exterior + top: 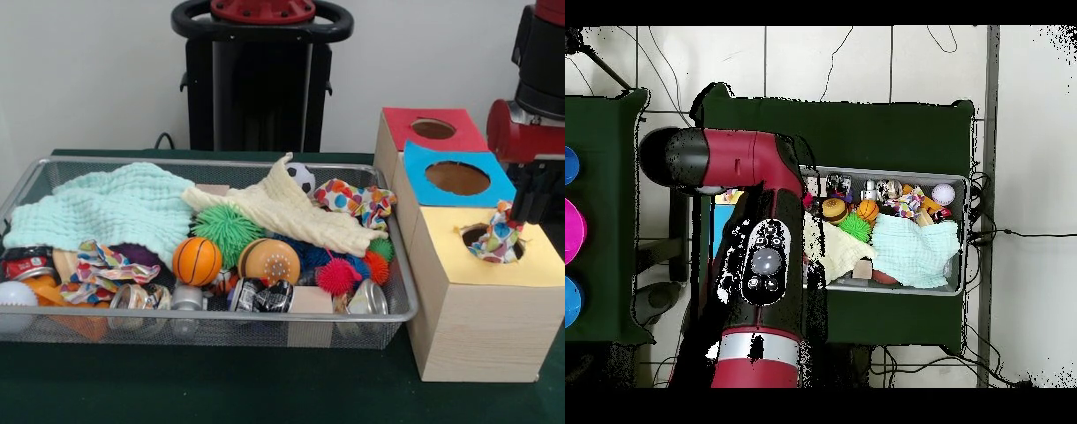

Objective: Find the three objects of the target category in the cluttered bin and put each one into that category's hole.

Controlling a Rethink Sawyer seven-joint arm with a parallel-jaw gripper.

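The wire mesh bin (221, 162) holds a pile of clutter; it also shows in the overhead view (960, 235). One polka-dot cloth (97, 265) lies at its front left beside the mint cloth. A second polka-dot cloth (355, 201) lies at its back right corner. A third polka-dot cloth (496, 238) sits bunched in the hole (475, 235) of the yellow-topped box (538, 261), partly sticking out. My gripper (531, 216) hangs just above and behind that hole, closed, holding the cloth's top corner. In the overhead view my arm (765, 260) hides the gripper.
A blue-topped box (457, 177) and a red-topped box (433, 128) stand behind the yellow one. In the bin lie a mint waffle cloth (106, 208), a cream knitted cloth (282, 208), a toy basketball (196, 261), spiky balls and jars.
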